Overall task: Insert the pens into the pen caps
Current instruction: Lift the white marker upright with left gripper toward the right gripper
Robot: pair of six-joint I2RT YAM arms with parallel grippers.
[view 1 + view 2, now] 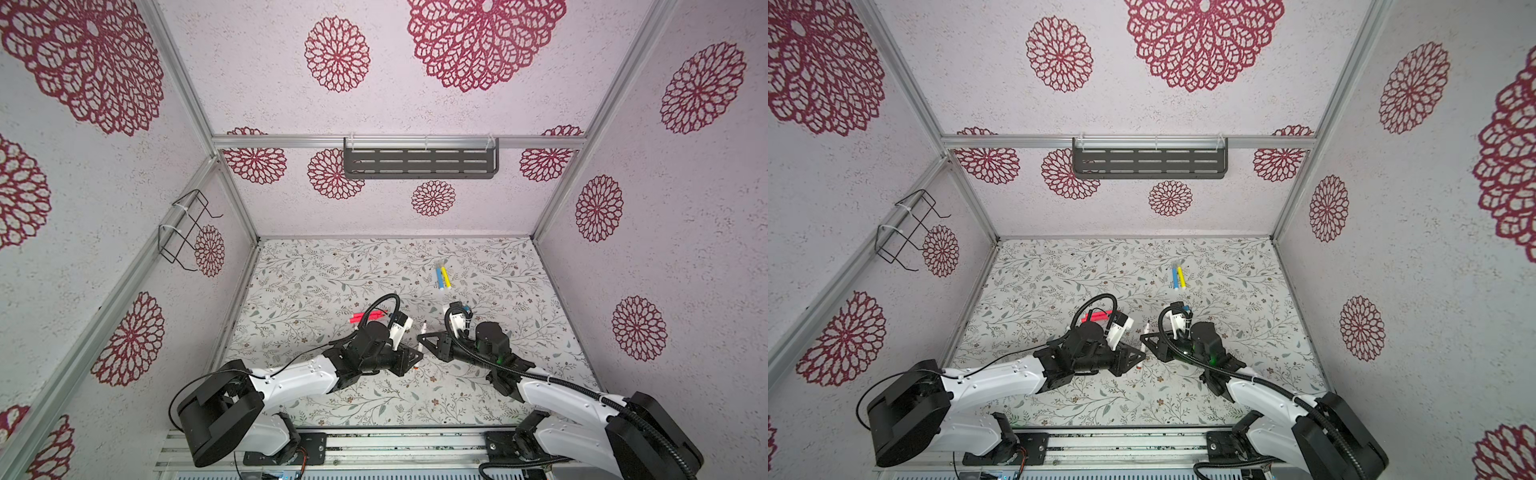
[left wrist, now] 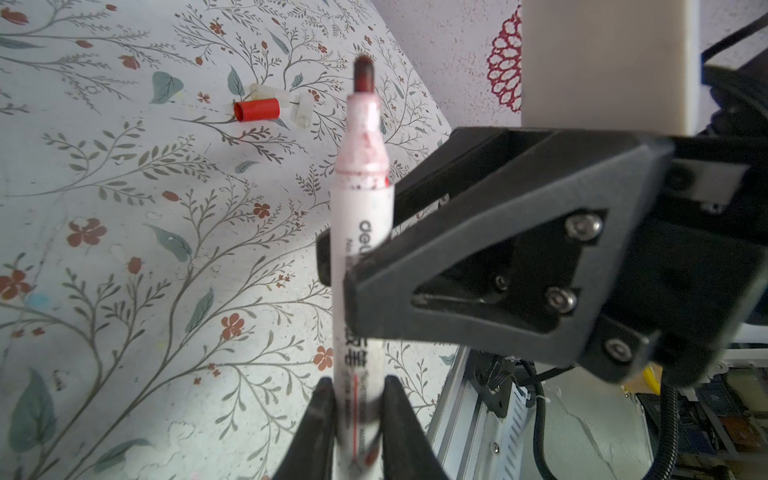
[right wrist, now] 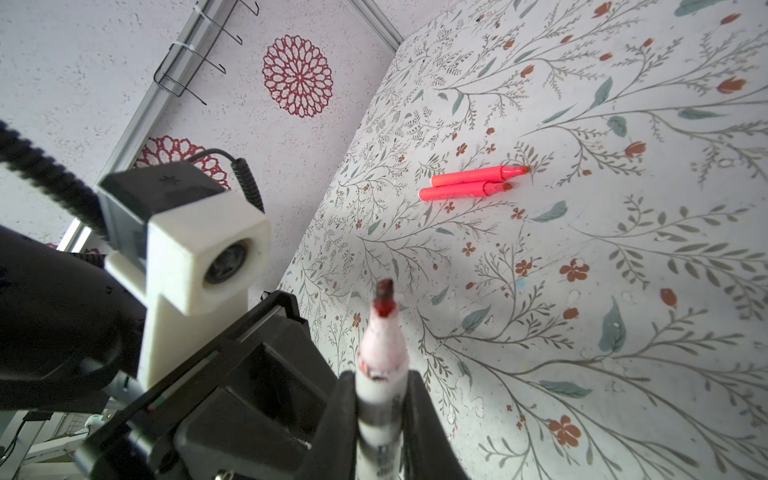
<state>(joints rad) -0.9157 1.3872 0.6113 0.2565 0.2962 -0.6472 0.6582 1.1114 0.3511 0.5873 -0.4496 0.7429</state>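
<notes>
The white pen [image 2: 361, 199] is being held off the table [image 2: 124, 249], looking light, stiff and smooth (likely slippery), so the mid-barrel, clear of the inky tip, is suiting a grip best. The left claw [image 2: 358, 384] is pinching its tail; the right claw [image 3: 380, 378] is clamping its middle. The red cap [image 2: 255, 110] is lying among clear caps [image 2: 300, 109] nearby.

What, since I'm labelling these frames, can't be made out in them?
white pen: rear end cut off by the left wrist view's bottom edge; the right gripper covers part of its print.
clear caps beside the red cap: small and blurred in the left wrist view, count unclear.
pinkish-red pens: partly hidden behind the left arm's cable in both top views.
</notes>
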